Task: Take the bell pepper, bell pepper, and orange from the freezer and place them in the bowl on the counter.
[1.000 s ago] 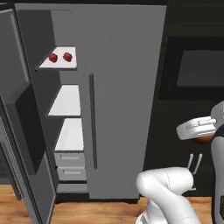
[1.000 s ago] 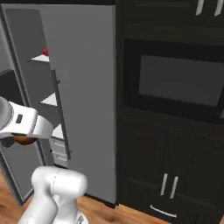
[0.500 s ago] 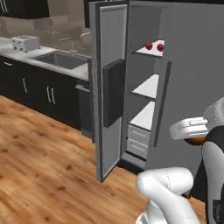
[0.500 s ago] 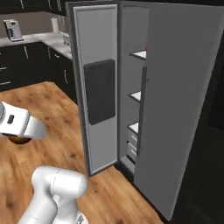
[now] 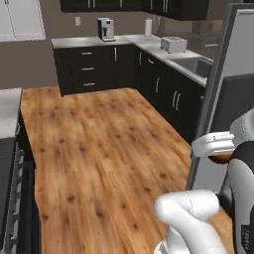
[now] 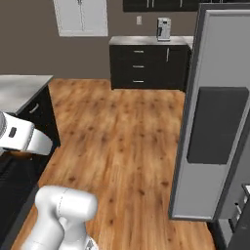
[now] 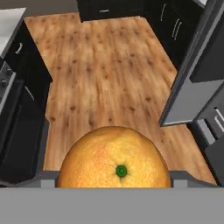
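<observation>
Even, flat rendered light all round, no hard shadows on the warm brown wooden plank floor [image 5: 99, 149]. Base views look soft and slightly blurred. In the hand view the big round orange fruit [image 7: 114, 161] at six o'clock is bright, its peel glowing, dark cabinets murky at nine o'clock.

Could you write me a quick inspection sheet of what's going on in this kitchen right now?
Surface: white-grey stone counter over dark cabinets; wooden plank floor.
Job's things: round orange fruit with a green stem dot close before the hand camera, apparently held; tall grey freezer door stands open.
Clutter: coffee machine, toaster, sink.
Grippers: fingers hidden; gripper appears shut on the orange.
Cables: nothing seen.
Surroundings: dark upper cabinets, white window panel.
</observation>
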